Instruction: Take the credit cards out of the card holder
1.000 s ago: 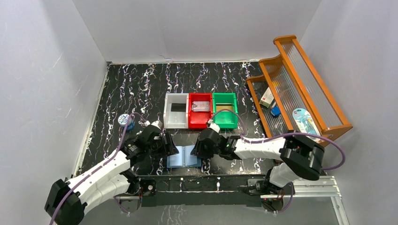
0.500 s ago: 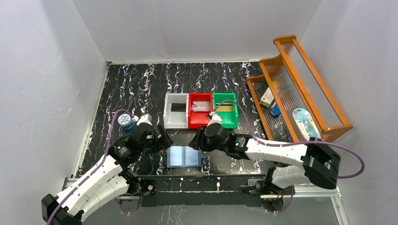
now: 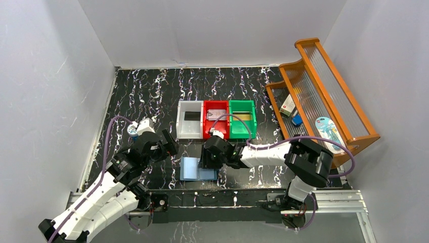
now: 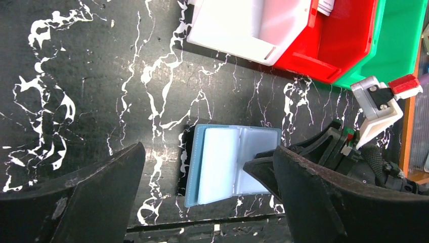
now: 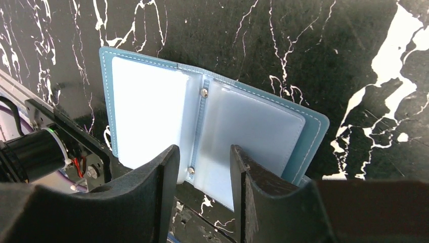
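- Locate the card holder [image 3: 198, 168]. It lies open on the table [image 3: 152, 91] with its pale blue inside facing up, between the two arm bases.
- Check the right gripper [image 5: 205, 152]. It sits directly over the card holder. Its fingers [image 5: 162, 192] stand partly apart and straddle the riveted centre strip. Nothing is clamped between them. You cannot tell whether the tips touch the clear pockets.
- Check the left gripper [image 3: 168, 145]. It hangs to the left of the card holder and slightly beyond it, apart from it. Its jaws are spread wide and hold nothing.
- Note the three bins in a row just beyond the card holder: the white bin [image 3: 182, 126], the red bin [image 3: 208, 129] and the green bin [image 3: 238, 129], side by side.
- Find the black card [image 3: 192, 116] lying in the white bin.
- Find the pale grey card [image 3: 217, 114] lying in the red bin.
- Note the round blue tin [image 3: 132, 129] beyond and to the left of the card holder, partly hidden by the left wrist.
- Note the wooden rack [image 3: 349, 101] well to the right of the card holder.
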You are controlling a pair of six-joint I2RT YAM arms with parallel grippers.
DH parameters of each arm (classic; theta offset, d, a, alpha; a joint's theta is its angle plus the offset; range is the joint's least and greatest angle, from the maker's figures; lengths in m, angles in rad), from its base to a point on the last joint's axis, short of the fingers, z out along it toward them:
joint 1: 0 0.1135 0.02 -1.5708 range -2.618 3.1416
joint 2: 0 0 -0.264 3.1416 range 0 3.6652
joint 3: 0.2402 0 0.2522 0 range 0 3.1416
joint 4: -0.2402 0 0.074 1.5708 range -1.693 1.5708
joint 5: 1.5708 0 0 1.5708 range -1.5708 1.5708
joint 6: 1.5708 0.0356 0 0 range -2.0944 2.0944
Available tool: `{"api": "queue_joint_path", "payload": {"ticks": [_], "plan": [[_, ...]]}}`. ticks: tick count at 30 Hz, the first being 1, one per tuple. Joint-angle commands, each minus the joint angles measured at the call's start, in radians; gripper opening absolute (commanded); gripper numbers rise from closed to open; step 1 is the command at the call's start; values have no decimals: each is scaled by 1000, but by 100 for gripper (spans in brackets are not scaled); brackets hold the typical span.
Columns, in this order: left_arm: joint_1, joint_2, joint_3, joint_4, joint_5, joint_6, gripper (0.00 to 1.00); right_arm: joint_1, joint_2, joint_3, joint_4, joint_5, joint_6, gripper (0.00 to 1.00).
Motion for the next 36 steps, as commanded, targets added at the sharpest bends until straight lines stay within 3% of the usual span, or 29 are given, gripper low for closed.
{"api": "queue_joint_path", "payload": {"ticks": [1, 7, 10, 13, 16, 24, 32, 36], "plan": [[-2, -33, 14, -41, -53, 4, 98, 1, -10, -15, -165, 115, 11, 51], [-2, -44, 10, -21, -29, 31, 98, -21, -121, -14, -236, 196, -97, 56], [-2, -25, 32, -31, -40, 56, 98, -60, -188, 4, -192, 87, -203, 58], [-1, 12, 79, -89, -90, 51, 98, -74, -254, 54, -198, 72, -278, 65], [-2, 54, 136, -153, -174, 22, 98, -91, -353, 83, -216, 162, -331, 74], [-2, 156, 347, -286, -355, 22, 98, -141, -618, 145, -265, 629, -499, 96], [-2, 130, 428, -138, -417, 244, 98, -235, -653, 288, -310, 779, -696, 98], [-2, 129, 442, -121, -426, 276, 98, -319, -637, 323, -364, 716, -696, 98]]}}
